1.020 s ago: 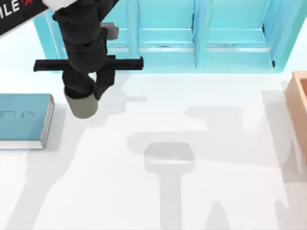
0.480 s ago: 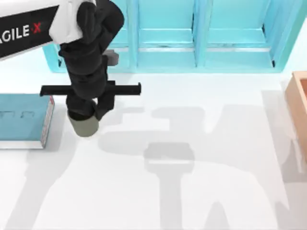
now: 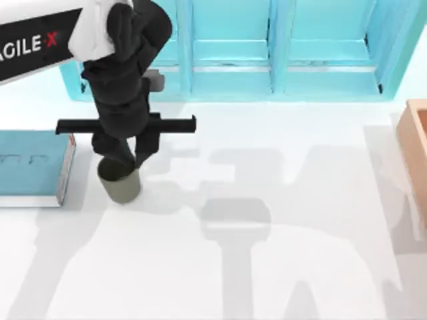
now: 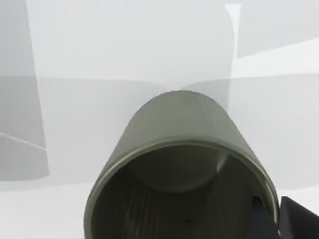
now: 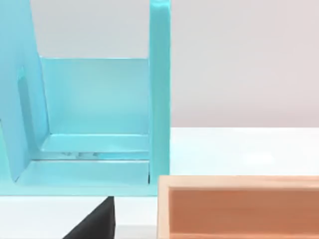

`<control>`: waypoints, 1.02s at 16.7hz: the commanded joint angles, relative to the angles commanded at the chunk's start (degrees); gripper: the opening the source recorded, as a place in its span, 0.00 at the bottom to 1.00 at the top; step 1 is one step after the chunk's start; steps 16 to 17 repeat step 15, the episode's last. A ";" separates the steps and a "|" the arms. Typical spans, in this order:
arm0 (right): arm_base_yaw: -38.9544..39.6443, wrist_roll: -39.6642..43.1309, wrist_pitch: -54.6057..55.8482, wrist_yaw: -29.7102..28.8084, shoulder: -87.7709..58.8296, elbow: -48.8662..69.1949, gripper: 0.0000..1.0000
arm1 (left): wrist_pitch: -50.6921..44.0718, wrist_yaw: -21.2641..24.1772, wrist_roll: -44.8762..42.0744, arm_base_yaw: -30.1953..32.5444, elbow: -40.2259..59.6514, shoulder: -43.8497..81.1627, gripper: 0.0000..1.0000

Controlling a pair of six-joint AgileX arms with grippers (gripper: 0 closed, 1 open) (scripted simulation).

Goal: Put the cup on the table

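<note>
Cup [image 4: 182, 149]: in the left wrist view it sat close under the camera, mouth facing the lens, dark hollow showing, its base toward the white table [image 4: 124, 45].
Finger [image 4: 294, 219]: one dark tip showed just outside the rim at the lower right of that frame.
Left gripper [image 3: 123, 157]: in the top view, at the left of the frame, it stood directly over the cup [image 3: 120, 185], fingers reaching down at the rim; whether they clamped the wall or stood spread, I could not tell.
Cup's place: upright, left of centre in the top view, seemingly on the table [image 3: 300, 267], just right of the book [image 3: 30, 167], apart from it.
Shelf [image 3: 280, 47]: light blue, along the top edge, beyond the cup.
Box [image 3: 415, 150]: orange, at the right edge.
Right wrist view: the box [image 5: 239, 206] lay nearest, the shelf [image 5: 94, 124] behind it.
</note>
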State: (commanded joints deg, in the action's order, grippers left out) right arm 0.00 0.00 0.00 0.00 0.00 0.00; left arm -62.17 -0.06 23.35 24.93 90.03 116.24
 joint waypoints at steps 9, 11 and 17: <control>0.00 0.00 0.00 0.00 0.00 0.00 1.00 | 0.00 0.00 0.00 0.00 0.00 0.00 0.98; 0.00 0.00 0.00 0.00 0.00 0.00 1.00 | 0.00 0.00 0.00 0.00 0.00 0.00 1.00; 0.00 0.00 0.00 0.00 0.00 0.00 1.00 | 0.00 0.00 0.00 0.00 0.00 0.00 1.00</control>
